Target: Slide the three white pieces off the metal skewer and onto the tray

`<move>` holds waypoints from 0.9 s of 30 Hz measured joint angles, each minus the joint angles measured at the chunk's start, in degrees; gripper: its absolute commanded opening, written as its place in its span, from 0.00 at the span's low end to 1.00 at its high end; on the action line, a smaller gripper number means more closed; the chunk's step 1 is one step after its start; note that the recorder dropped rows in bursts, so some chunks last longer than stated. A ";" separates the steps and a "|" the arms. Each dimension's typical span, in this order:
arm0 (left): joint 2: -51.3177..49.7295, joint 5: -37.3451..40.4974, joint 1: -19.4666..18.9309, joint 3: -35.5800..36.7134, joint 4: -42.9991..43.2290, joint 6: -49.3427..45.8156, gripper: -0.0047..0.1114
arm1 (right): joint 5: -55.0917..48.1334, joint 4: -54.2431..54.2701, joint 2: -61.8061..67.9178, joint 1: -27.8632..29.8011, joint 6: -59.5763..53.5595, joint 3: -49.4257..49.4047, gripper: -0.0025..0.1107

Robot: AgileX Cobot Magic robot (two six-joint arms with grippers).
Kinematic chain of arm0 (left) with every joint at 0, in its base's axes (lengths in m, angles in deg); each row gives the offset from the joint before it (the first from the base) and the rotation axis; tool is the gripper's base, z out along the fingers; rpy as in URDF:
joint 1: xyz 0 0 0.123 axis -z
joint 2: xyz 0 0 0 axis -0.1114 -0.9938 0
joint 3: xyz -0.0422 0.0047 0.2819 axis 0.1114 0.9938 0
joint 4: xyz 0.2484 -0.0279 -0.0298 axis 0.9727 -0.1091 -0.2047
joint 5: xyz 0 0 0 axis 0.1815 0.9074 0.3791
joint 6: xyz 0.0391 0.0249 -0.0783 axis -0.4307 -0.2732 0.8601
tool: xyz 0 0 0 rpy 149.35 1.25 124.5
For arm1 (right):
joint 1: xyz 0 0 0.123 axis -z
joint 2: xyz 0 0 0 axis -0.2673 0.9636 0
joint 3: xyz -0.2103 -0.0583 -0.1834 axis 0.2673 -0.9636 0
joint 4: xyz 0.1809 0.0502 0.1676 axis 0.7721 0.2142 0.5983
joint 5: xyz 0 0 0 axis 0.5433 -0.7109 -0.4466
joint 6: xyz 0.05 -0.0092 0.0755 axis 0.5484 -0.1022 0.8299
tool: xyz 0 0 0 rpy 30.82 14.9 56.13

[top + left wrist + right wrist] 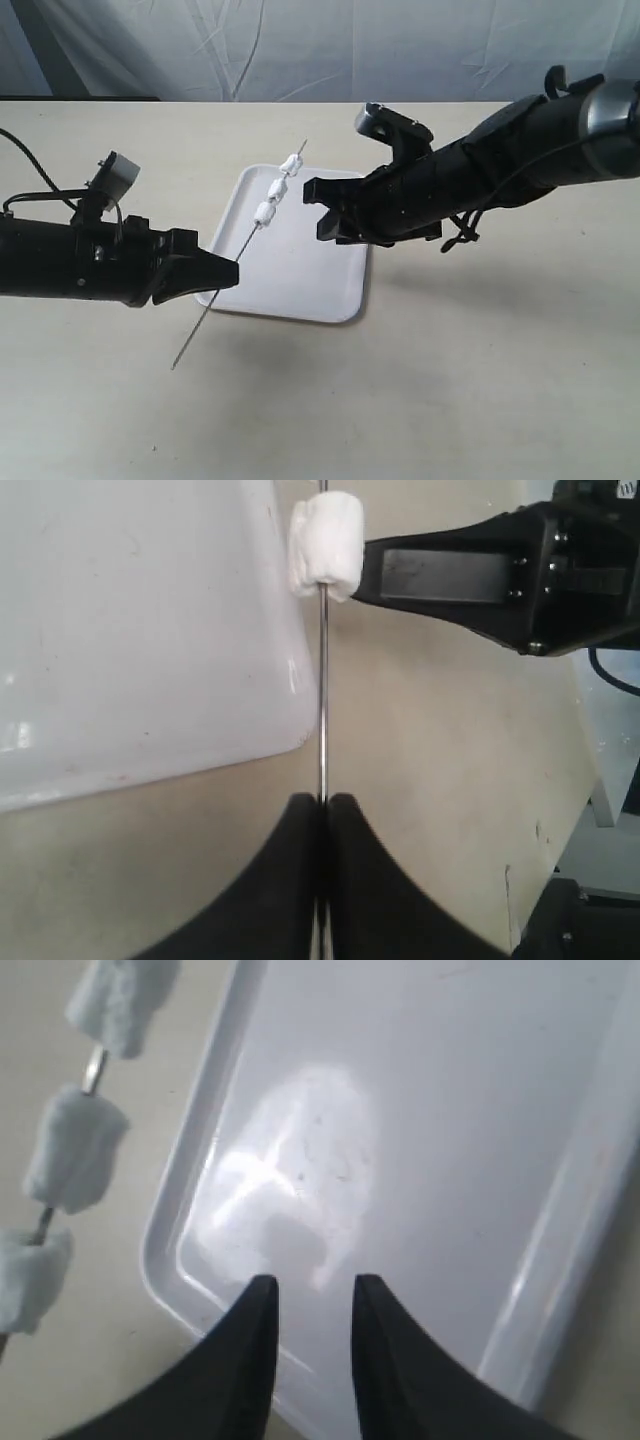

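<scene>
Skewer axis: the metal skewer (248,240) (322,700) (95,1068) runs straight on a diagonal in the exterior view. One end is low at the left over the table (480,380), and the other is high at the right, past the far edge of the tray (300,270).
Pieces: the three white pieces (277,188) sit in a row on the far part of the rod, with short bare gaps between them and a bare tip beyond the last one.
Where they lie: in the exterior view they line up with the tray's far-left corner. In the right wrist view the pieces (72,1150) appear just outside the rim of the tray (450,1110), over the table.
Left gripper: the left gripper (232,272) (322,810) is pinched tight on the rod, with its fingers meeting around it. A long bare stretch separates it from the nearest piece (326,545).
Right gripper: the right gripper (318,208) (315,1290) is over the tray, just beside the row. Its fingers are a narrow gap apart with nothing between them.
Open room: the tray floor is bare, and the table around it is wide and bare.
Tray edge: the low rim and rounded corner of the tray (130,630) lie right beside the rod in the left wrist view.
Hard to see: the left wrist view shows only one piece. The right wrist view cuts off the end pieces at the frame edges. The stretch of rod inside the left fingers is hidden.
</scene>
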 measured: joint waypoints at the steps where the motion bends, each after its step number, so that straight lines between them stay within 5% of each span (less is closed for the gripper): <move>1: 0.05 0.12 -0.06 0.55 -0.39 -0.24 0.04 | -2.92 2.14 1.44 0.71 -3.38 1.50 0.25; 6: 0.13 0.33 -0.06 1.54 -1.60 -2.92 0.04 | -19.14 12.70 6.94 10.46 -14.08 2.60 0.25; 10: 0.26 2.77 -0.06 1.54 -1.60 -2.94 0.04 | -29.30 23.76 9.03 12.86 -24.81 2.73 0.25; 14: 0.26 3.92 -0.06 1.54 -1.60 -0.71 0.04 | -30.33 25.22 10.32 12.27 -28.89 2.83 0.25; 20: 0.26 3.45 -0.06 3.72 -1.60 2.01 0.04 | -30.74 25.22 11.83 12.01 -30.07 2.83 0.41; 27: 0.30 1.61 -0.06 7.72 -1.60 1.43 0.04 | -30.86 25.36 11.83 12.01 -30.17 2.83 0.39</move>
